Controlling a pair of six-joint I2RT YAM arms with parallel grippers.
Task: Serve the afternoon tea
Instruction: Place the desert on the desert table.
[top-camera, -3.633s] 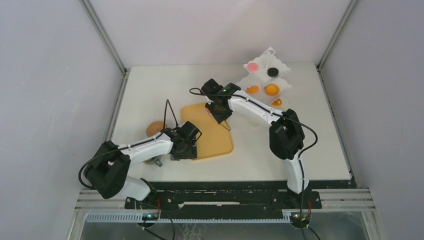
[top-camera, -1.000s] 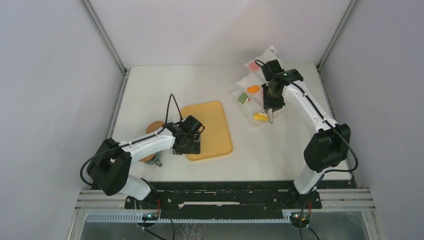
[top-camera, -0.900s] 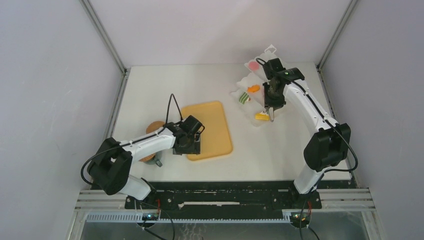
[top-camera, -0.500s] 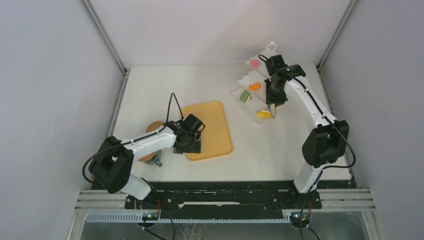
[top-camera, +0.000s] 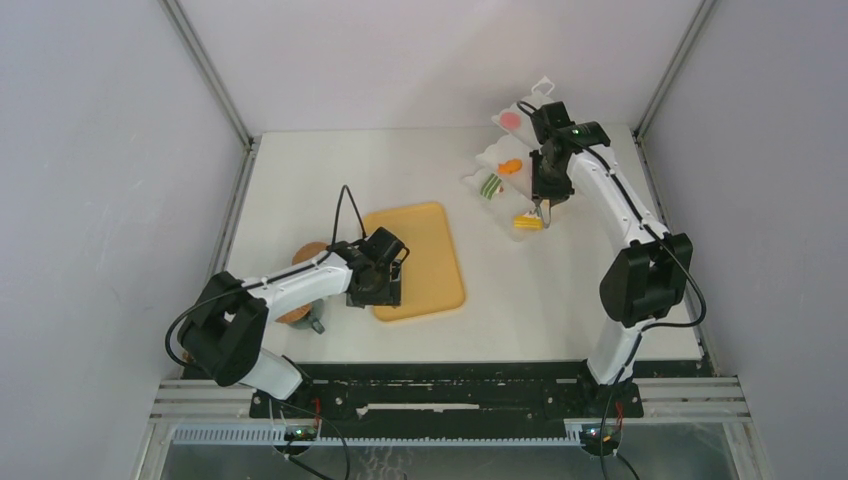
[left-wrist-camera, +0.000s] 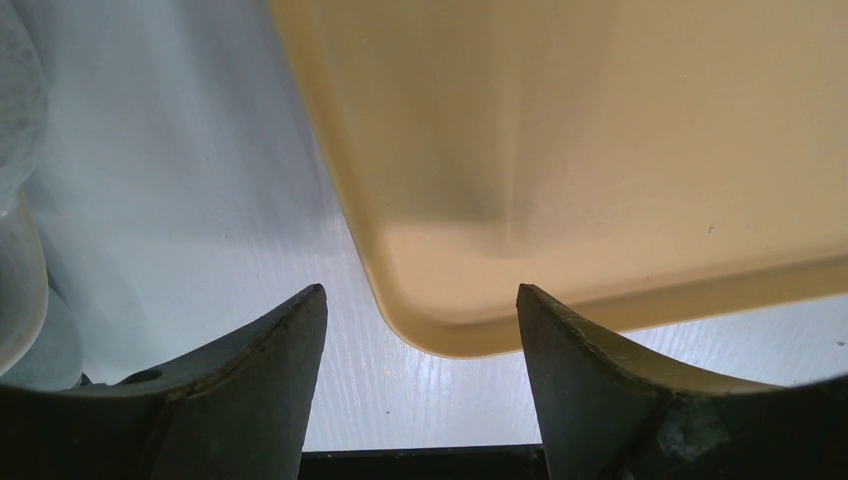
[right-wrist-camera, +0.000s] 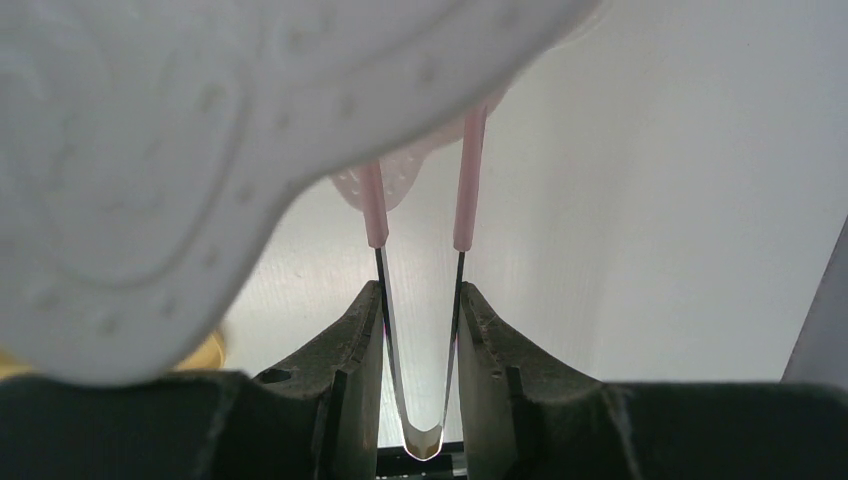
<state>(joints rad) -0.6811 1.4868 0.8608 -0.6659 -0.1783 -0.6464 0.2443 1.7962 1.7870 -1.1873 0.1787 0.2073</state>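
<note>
White table (top-camera: 330, 170): tiered stand (top-camera: 498, 153) holds pastries (top-camera: 511, 166); right gripper (right-wrist-camera: 420, 300) pinches tongs (right-wrist-camera: 464, 210), left gripper (left-wrist-camera: 420, 300) spread

Twin white-and-black arms on one black base rail (top-camera: 450, 405).
Left arm (top-camera: 290, 285) and right arm (top-camera: 612, 200): white link shells, chunky black joint housings (top-camera: 645, 278), thin black cable (top-camera: 343, 212) run outside the links. Left gripper (left-wrist-camera: 420, 300) and right gripper (right-wrist-camera: 420, 290) fingers: dark matte, curved, tapering.
</note>
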